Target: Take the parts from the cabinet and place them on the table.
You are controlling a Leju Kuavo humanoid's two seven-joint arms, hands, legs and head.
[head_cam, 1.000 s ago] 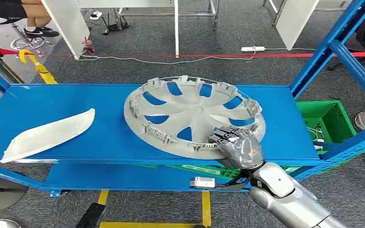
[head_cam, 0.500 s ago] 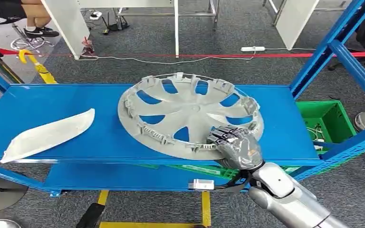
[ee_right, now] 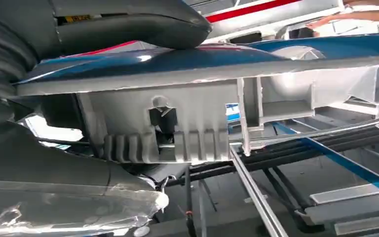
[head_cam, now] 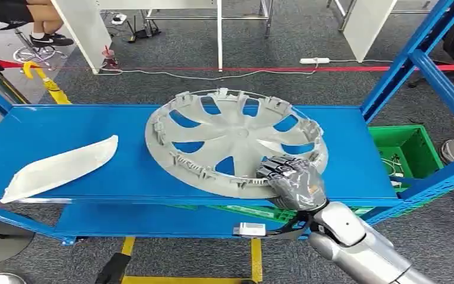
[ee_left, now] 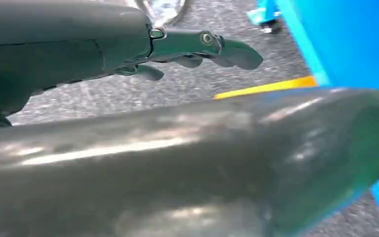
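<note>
Head view: the right hand grips the near rim of the grey hubcap, tilted on the blue shelf. Left wrist view: the left hand hangs spread, holding nothing. Right wrist view: the rim sits clamped; such an edge grip may slip.

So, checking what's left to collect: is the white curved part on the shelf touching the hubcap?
No: in the head view the white curved part lies apart from the hubcap, with bare blue shelf between them.

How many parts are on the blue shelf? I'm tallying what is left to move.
2. A grey wheel cover lies right of centre, its near rim gripped by the right hand. A white curved panel lies at the shelf's left end. None seem hidden.
</note>
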